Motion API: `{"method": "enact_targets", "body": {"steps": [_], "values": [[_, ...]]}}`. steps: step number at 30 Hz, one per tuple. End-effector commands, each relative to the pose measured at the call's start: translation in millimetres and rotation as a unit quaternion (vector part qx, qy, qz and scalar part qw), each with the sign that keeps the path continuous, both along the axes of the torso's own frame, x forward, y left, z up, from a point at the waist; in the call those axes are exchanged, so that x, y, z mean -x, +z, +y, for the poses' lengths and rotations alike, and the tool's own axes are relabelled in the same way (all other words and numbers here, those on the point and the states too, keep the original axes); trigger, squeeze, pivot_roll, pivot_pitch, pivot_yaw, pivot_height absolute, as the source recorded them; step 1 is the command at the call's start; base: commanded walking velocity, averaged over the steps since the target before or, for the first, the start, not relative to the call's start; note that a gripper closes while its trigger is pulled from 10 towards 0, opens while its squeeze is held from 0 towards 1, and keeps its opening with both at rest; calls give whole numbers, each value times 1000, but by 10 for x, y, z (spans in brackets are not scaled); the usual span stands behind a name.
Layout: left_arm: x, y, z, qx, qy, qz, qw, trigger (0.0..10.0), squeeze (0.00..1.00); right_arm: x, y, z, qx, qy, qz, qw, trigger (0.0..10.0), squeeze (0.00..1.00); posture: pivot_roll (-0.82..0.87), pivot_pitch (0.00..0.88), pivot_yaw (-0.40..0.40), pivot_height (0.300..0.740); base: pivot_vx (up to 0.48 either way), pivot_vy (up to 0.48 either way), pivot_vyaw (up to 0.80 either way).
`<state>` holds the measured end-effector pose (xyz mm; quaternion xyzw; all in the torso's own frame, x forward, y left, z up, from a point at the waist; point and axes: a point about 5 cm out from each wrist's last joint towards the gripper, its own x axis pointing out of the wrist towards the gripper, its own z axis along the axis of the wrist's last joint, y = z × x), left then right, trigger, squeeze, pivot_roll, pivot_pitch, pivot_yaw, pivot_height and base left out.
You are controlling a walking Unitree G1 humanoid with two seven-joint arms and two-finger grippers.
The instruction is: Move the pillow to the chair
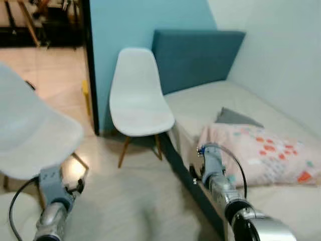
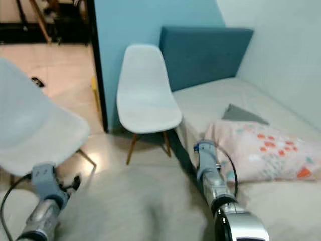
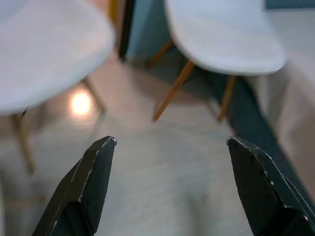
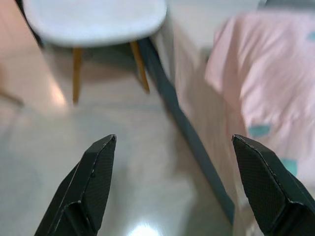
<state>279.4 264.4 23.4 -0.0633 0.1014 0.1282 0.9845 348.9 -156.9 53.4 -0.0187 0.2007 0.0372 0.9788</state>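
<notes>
Bed [image 1: 235, 108]: occupies the right side, light cover, blue headboard [image 1: 193, 57] against the wall. Near chair [image 1: 30, 133]: white, at the robot's left, seat above the left arm. Far chair [image 1: 138, 98]: white, wooden legs, just beside the bed's head end and the blue wall. Pillow [image 1: 263, 153]: pink, patterned, lies on the bed near its floor-side edge, well apart from both chairs; a grey item [image 1: 235, 118] sits behind it. Left gripper [image 3: 170, 147]: fingers spread wide, empty, over the floor [image 1: 135, 201]. Right gripper [image 4: 172, 145]: fingers spread wide, empty, over the floor beside the bed edge, near the pillow.
</notes>
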Motion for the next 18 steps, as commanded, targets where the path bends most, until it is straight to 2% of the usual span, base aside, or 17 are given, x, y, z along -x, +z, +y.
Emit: {"method": "enact_targets", "body": {"steps": [1, 5, 6, 10, 11, 15, 18], "values": [[-45, 73, -78, -8, -22, -30, 999, 10000, 0, -16, 36, -3, -9, 14, -14, 1000, 10000, 0, 41, 0, -131, 740, 0, 0, -781], [-60, 153, -105, -14, -27, -59, 998, 10000, 0, -27, 64, 36, 2, 38, -26, 999, 10000, 0, 40, 0, -131, 740, 0, 0, -781], [-18, 358, -148, -44, -26, -113, 992, 10000, 0, -9, 98, 59, 27, 76, -64, 995, 10000, 0, 42, 0, -138, 740, 0, 0, -781], [13, 432, -158, -51, -22, -129, 990, 10000, 0, -1, 117, 65, 31, 92, -79, 992, 10000, 0, 42, 0, -138, 740, 0, 0, -781], [88, 519, -207, -68, -33, -146, 986, 10000, 0, 38, 135, 39, 35, 111, -105, 988, 10000, 0, 26, 0, -139, 740, 0, 0, -781], [161, 631, -263, -79, -44, -163, 982, 10000, 0, 74, 179, -18, 26, 115, -132, 984, 10000, 0, 28, 0, -143, 740, 0, 0, -781], [279, 834, -356, -87, -50, -190, 977, 10000, 0, 182, 274, -131, -2, 102, -171, 980, 10000, 0, 37, 0, -138, 740, 0, 0, -788]]}}
